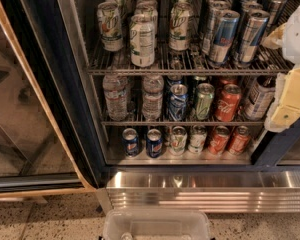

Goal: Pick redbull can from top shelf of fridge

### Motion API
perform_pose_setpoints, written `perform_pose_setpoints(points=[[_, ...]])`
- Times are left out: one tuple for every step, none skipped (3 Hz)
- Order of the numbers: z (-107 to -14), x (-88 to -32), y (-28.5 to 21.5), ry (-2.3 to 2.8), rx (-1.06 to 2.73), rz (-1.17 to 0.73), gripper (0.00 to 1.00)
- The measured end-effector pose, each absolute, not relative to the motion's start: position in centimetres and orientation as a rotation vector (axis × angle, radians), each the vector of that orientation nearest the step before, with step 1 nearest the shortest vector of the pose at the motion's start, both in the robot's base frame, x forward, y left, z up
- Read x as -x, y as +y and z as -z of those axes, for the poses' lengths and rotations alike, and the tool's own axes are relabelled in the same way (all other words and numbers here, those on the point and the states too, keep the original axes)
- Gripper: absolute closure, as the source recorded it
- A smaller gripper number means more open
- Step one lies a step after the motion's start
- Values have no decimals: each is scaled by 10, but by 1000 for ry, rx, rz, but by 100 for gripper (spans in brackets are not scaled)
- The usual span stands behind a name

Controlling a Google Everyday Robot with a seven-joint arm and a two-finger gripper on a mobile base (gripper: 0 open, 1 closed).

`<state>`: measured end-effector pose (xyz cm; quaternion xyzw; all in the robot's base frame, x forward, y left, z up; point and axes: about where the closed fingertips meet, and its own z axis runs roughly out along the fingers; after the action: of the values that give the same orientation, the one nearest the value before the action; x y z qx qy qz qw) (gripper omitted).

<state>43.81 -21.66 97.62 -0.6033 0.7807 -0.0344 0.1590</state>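
My cream, blocky gripper (291, 91), state I cannot tell, hangs at the right edge of the fridge (45, 84); a slim silver-blue redbull can (221, 36) stands up-left of it on the chrome-wire top shelf (155, 69).

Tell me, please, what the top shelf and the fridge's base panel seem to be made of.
The top shelf: probably chromed metal wire, from its thin shiny rods. The base panel: likely stainless steel, ribbed, brightly reflective. The gripper, at the right edge beside the redbull can, looks like pale plastic.

Single view, high and tilted down at the fridge (55, 84).
Close in, facing the shelves (155, 70); hand (291, 84) at the right edge.
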Motion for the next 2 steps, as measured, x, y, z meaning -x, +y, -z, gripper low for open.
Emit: perform_pose_setpoints(points=[[-977,-439,-216,2228,1718,97,0],[-968,-449,-216,2203,1643,61,0]])
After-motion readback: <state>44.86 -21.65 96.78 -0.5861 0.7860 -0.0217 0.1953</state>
